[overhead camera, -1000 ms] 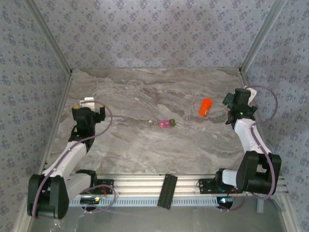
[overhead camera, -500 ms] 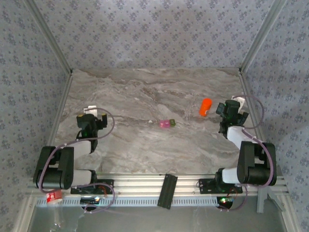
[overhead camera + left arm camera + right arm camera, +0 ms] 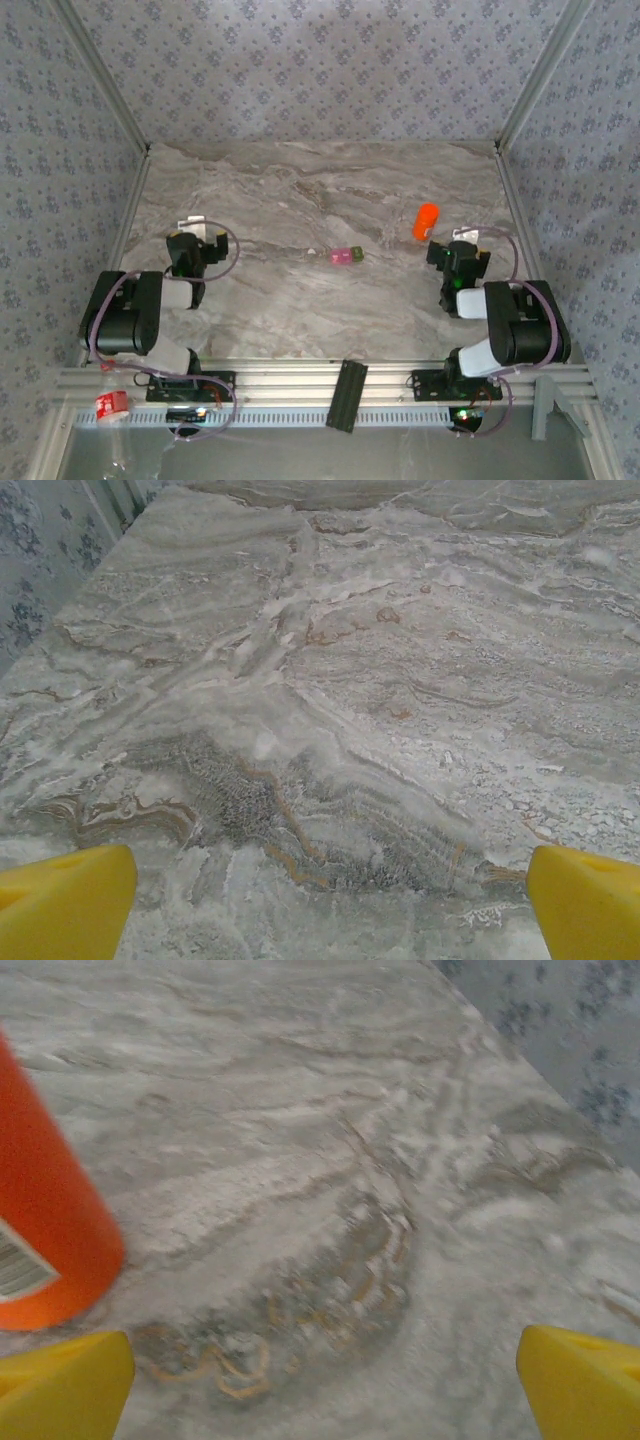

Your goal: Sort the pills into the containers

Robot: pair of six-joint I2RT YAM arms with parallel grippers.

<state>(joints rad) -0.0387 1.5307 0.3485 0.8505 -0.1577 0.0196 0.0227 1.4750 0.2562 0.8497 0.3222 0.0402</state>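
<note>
The left gripper [image 3: 195, 240] and right gripper [image 3: 458, 256], jaws wide apart and empty, are folding back toward their bases, leaving the containers [image 3: 346, 256] sitting untouched mid-table, so sorting appears to be pausing.

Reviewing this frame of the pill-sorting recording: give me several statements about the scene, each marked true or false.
1. The left gripper and right gripper both stand open and empty. True.
2. The orange bottle sits between the left gripper's fingers. False: it is on the table, near the right gripper, unheld.
3. The containers lie near the table's middle, apart from the orange bottle. True.
4. In the top view, the pink compartment is right of the green compartment. False: pink is on the left.
</note>
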